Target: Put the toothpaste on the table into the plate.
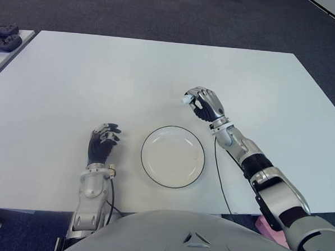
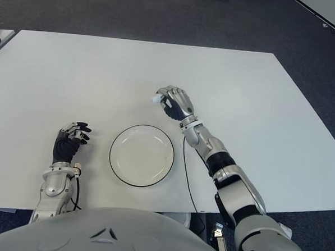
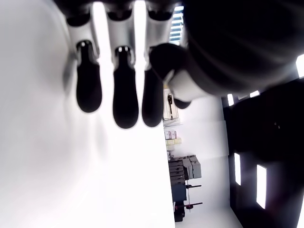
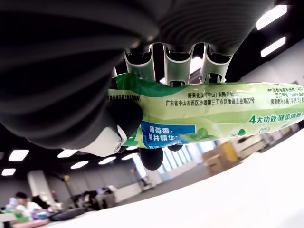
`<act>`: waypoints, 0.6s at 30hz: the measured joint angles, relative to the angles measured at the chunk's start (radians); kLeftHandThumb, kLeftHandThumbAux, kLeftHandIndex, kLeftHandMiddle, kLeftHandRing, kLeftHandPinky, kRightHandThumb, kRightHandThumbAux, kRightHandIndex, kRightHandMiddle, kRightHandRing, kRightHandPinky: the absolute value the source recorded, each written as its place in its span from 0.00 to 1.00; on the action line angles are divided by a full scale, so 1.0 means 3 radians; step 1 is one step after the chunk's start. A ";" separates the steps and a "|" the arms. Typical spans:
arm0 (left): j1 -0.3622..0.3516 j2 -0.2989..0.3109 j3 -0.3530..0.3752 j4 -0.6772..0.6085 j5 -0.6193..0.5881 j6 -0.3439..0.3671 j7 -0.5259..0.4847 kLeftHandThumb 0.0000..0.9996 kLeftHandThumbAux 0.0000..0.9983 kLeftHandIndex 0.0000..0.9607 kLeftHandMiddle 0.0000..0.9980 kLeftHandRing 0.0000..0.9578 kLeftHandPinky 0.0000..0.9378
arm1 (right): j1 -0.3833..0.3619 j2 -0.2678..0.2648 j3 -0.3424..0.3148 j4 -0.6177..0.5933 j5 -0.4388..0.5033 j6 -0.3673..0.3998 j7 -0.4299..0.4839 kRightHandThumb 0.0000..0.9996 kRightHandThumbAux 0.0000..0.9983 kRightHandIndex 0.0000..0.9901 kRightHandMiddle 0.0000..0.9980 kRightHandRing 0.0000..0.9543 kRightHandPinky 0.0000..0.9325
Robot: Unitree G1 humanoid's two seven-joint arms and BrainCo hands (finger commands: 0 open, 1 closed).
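Toothpaste [image 4: 199, 114], a green and white tube, clamped in the right hand [image 1: 205, 103], lifted off the table [image 1: 102, 77] just beyond the far right rim of the plate [image 1: 172, 156]. Seen in the right wrist view crossing the palm, thumb under, three fingers [image 4: 175, 61] over the top, one long end sticking out free to the side. In the eye views only the white cap end peeking out on the hand's left side.

Likely light, soft-walled, a little slick on its printed skin; apt to dent or slide under a hard squeeze, and to droop or swing at the free end. Best held around the fuller middle, as appears to be the case now, not by the flat crimped tail.

Plate empty, shallow, dark-rimmed, near the table's front edge, close to the torso. Short path from hand to plate, down and back toward the body, nothing between. Wide bare table on all sides; far edges and right edge well apart from the hand.

Left hand [image 1: 102, 144] just beside the plate on its left, fingers loosely extended, holding nothing.
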 measured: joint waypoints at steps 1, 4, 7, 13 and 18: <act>0.0000 0.0000 0.0000 0.0000 0.0000 0.0000 0.0000 0.83 0.68 0.42 0.49 0.62 0.61 | 0.0058 -0.0012 0.0000 -0.0084 0.0000 -0.0020 0.0036 0.85 0.68 0.40 0.55 0.91 0.94; -0.0001 0.0000 -0.0001 0.0001 0.0001 -0.0001 0.0000 0.83 0.68 0.42 0.48 0.62 0.62 | 0.0205 -0.0040 -0.0003 -0.0309 -0.0010 -0.0055 0.0114 0.85 0.68 0.40 0.56 0.91 0.94; 0.0001 -0.0002 -0.0001 0.0001 0.0002 -0.0005 0.0000 0.83 0.68 0.42 0.48 0.62 0.62 | 0.0376 -0.0093 -0.0002 -0.0571 -0.0015 -0.0120 0.0200 0.85 0.68 0.40 0.56 0.92 0.95; -0.0010 -0.0005 -0.0001 0.0005 0.0019 -0.0007 0.0000 0.83 0.69 0.41 0.49 0.62 0.62 | 0.0532 -0.0114 0.0072 -0.0735 -0.0160 -0.0431 0.0218 0.85 0.68 0.40 0.55 0.93 0.95; -0.0007 -0.0013 -0.0004 0.0006 0.0024 -0.0007 0.0000 0.83 0.68 0.42 0.49 0.62 0.62 | 0.0549 -0.0162 0.0151 -0.0845 -0.0526 -0.0564 0.0057 0.85 0.68 0.41 0.55 0.93 0.95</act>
